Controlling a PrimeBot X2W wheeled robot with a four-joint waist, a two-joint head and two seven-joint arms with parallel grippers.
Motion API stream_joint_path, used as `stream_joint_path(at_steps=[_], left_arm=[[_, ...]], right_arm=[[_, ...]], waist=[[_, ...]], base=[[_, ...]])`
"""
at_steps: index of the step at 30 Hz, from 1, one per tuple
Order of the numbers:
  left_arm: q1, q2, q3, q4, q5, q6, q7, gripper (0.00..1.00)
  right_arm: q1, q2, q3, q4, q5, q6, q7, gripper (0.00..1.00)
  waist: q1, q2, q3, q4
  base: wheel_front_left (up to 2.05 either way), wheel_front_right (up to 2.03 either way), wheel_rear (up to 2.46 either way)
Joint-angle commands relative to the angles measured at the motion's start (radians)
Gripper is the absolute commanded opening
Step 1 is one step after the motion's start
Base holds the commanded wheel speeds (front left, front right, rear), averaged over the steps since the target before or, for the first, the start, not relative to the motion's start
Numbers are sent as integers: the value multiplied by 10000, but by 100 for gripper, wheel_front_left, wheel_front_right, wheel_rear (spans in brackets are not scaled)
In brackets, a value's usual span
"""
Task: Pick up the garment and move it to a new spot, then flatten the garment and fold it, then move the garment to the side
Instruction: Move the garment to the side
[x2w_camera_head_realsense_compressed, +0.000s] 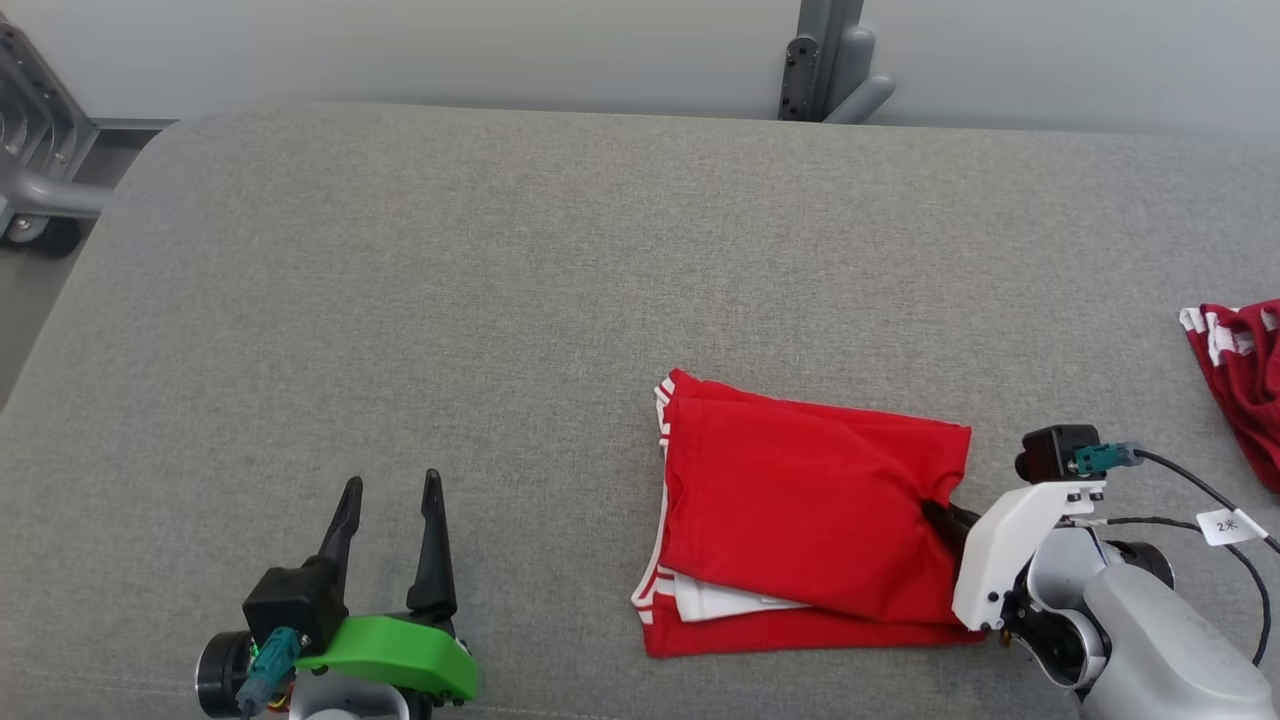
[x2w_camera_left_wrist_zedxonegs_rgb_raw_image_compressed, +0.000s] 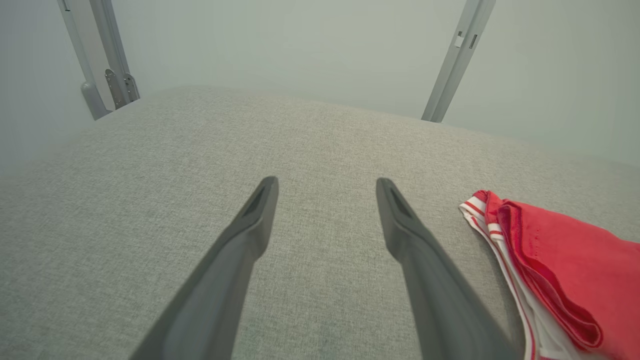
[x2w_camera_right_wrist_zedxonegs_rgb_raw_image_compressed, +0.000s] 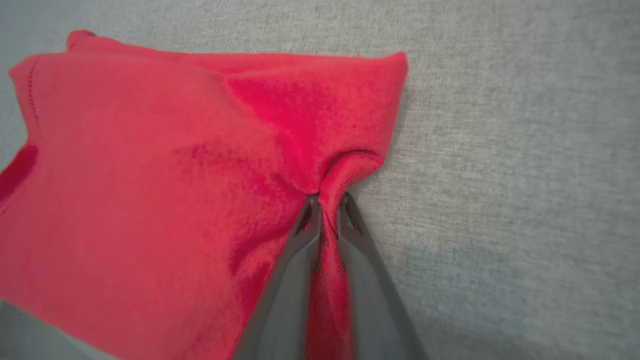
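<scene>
- The folded red garment (x2w_camera_head_realsense_compressed: 800, 510) lies flat on the grey cloth-covered table (x2w_camera_head_realsense_compressed: 500, 300), right of centre and close to the near edge.
- White-and-red striped trim peeks out along the garment's left side, and a white layer shows at its near-left corner.
- The right end effector (x2w_camera_head_realsense_compressed: 935, 515) is in at the garment's right edge. Its dark fingers are pinched tight on a pleat of the red cloth.
- In the right wrist view that end effector (x2w_camera_right_wrist_zedxonegs_rgb_raw_image_compressed: 327, 200) has the two fingertips almost meeting, with a ridge of the garment (x2w_camera_right_wrist_zedxonegs_rgb_raw_image_compressed: 150, 175) bunched between them and fabric puckering at the pinch.
- The left end effector (x2w_camera_head_realsense_compressed: 392, 482) sits over the near edge on the left part of the table, well apart from the garment. Its fingers are spread and nothing is between them.
- From the left wrist, that end effector (x2w_camera_left_wrist_zedxonegs_rgb_raw_image_compressed: 327, 182) points across bare grey cloth, and the garment (x2w_camera_left_wrist_zedxonegs_rgb_raw_image_compressed: 560, 265) lies off to the side with its striped edge towards the fingers.
- A second red-and-white cloth (x2w_camera_head_realsense_compressed: 1240, 380) is crumpled at the table's right edge.
- A grey metal post (x2w_camera_head_realsense_compressed: 825, 60) stands behind the far edge.
</scene>
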Motion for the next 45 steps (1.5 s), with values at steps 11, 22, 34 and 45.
stream_joint_path(at_steps=[11,22,34,45], left_arm=[[-65,-26,-6,-160,170,-78,-43,100],[-306,-28,-298,-309,164,-68,-37,100],[-685,-23,-632,-94,220,-104,-37,100],[-476,-22,-838,106,87,-108,-37,100]], right_arm=[[-773,-636,360,436,232,-10,-1065,0],[-1544,-1659,203,52,-16,-9,-1177,0],[-1866,-2176,-155,-628,-553,-9,-764,0],[-2652,-1841,-358,-542,-1473,-9,-885,0]], waist=[[0,0,3,-938],[0,0,350,-2955],[0,0,587,-4233],[0,0,308,-3762]], base=[[0,0,0],[0,0,0],[0,0,0],[0,0,0]])
